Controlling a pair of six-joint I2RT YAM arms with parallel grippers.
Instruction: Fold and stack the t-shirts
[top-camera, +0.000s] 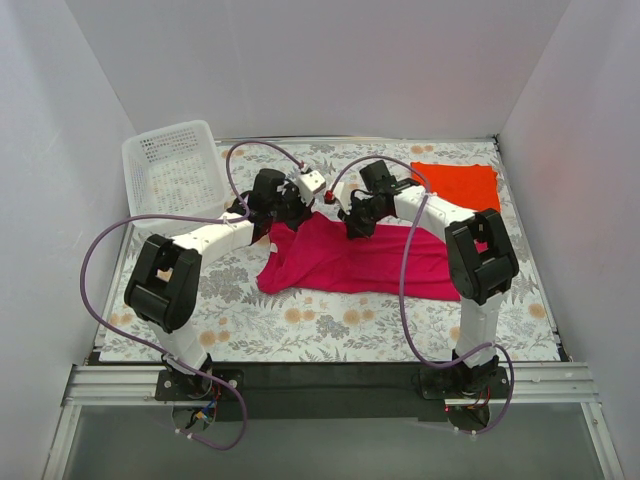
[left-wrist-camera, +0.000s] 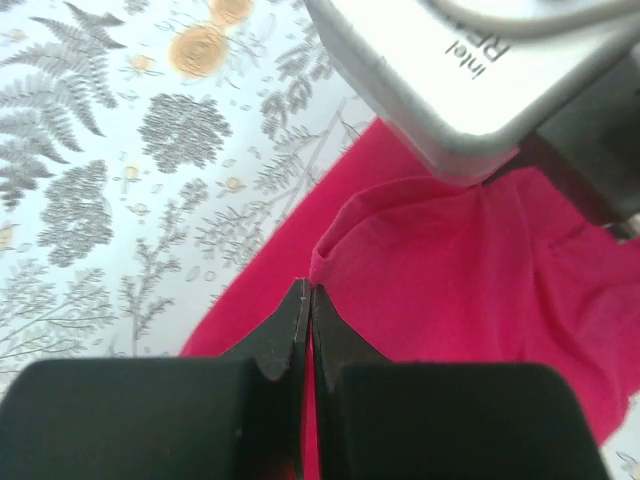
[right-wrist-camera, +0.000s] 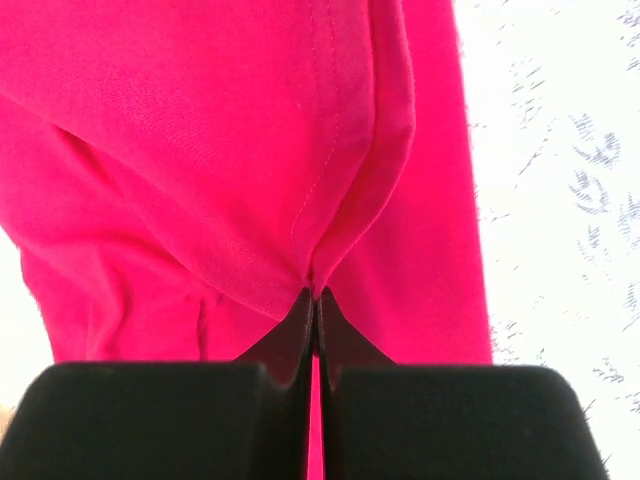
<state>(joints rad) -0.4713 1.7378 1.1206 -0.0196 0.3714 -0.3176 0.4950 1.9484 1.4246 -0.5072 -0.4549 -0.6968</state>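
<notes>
The magenta-pink t-shirt (top-camera: 350, 262) lies rumpled on the floral tablecloth at mid-table, its far edge lifted. My left gripper (top-camera: 272, 218) is shut on a fold of that shirt (left-wrist-camera: 450, 290) at its far left corner; the jaws pinch the cloth at their tips (left-wrist-camera: 310, 295). My right gripper (top-camera: 357, 225) is shut on the shirt's hemmed edge (right-wrist-camera: 250, 150) at the far middle, cloth bunched at the tips (right-wrist-camera: 315, 297). The orange-red t-shirt (top-camera: 457, 185) lies folded flat at the far right of the table, apart from both grippers.
A white perforated basket (top-camera: 175, 175) stands tilted at the far left corner. White walls close in the table on three sides. Purple cables loop from both arms. The right wrist camera housing (left-wrist-camera: 470, 80) hangs close above the shirt in the left wrist view.
</notes>
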